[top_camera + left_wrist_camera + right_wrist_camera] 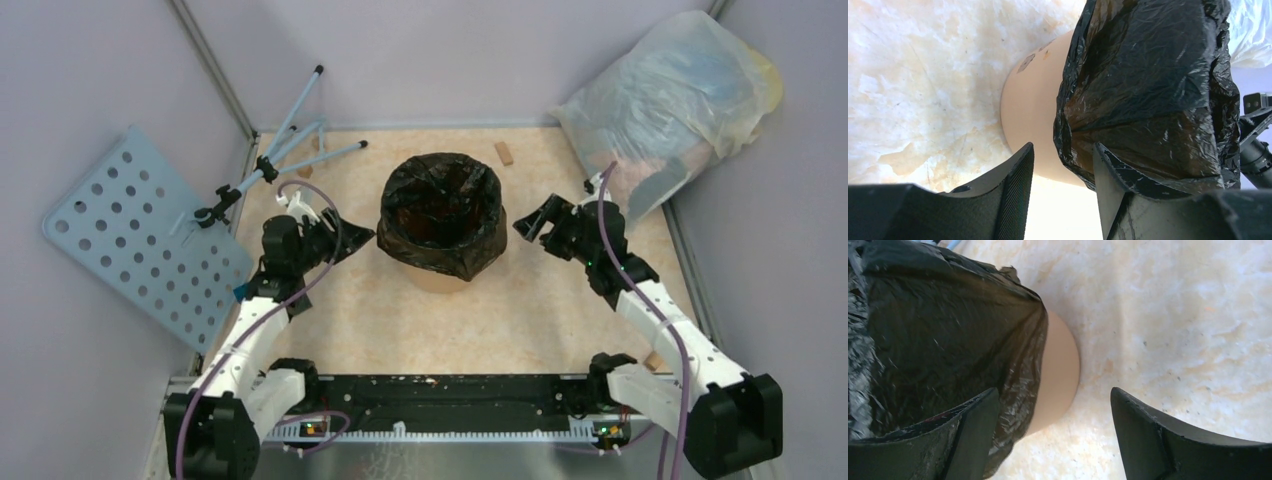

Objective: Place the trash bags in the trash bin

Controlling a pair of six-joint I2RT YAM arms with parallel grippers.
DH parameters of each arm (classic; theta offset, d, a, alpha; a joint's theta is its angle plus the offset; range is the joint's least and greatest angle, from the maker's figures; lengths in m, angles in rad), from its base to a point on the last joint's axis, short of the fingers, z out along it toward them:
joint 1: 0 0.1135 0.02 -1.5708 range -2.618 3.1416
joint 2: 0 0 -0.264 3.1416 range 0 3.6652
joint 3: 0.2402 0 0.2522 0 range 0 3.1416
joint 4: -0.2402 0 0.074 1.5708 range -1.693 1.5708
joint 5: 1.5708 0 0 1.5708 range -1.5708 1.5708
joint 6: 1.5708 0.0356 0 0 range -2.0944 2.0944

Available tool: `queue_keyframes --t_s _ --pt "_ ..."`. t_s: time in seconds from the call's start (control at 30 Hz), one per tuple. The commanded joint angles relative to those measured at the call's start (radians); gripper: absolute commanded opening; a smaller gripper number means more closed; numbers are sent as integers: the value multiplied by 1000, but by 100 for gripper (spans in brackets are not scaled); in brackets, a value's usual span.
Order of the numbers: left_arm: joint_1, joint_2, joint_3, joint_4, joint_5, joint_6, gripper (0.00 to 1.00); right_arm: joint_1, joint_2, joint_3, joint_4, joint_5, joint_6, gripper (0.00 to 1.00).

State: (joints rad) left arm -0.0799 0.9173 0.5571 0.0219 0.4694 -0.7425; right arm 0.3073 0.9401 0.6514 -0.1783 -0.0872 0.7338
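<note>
The left gripper (1062, 147) is being held with its jaws spread and nothing pinched between them, just beside the left flank of the bucket (1030, 100). A fold of the black bag (1148, 90) is being seen close against one finger, though contact cannot be confirmed. The right gripper (1053, 390) is likewise being held wide apart and empty at the opposite flank. The bag is being carried by the bucket as a liner, its mouth turned out over the rim and draped down the wall, with the bucket standing near the middle of the table (560, 300). The film is being judged thin, light, limp and slippery, and liable to tear if dragged, so a hold on the bunched hem below the rim is being recommended. No brand, label or legible writing is being found. Faint marks on the bucket wall are too small to be read.
</note>
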Motion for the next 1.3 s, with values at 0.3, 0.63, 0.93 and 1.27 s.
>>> queue_keyframes --t_s 0.3,0.63,0.93,1.27 --pt "5 150 -38 189 181 -89 56 -101 296 30 418 -316 140 68" --pt "4 223 -83 303 201 -130 45 -109 477 72 535 -353 155 44" --pt "5 249 -64 277 163 -73 1 -109 537 78 550 -363 145 3" --pt "5 232 -72 238 111 -17 10 -109 529 71 483 -251 69 17"
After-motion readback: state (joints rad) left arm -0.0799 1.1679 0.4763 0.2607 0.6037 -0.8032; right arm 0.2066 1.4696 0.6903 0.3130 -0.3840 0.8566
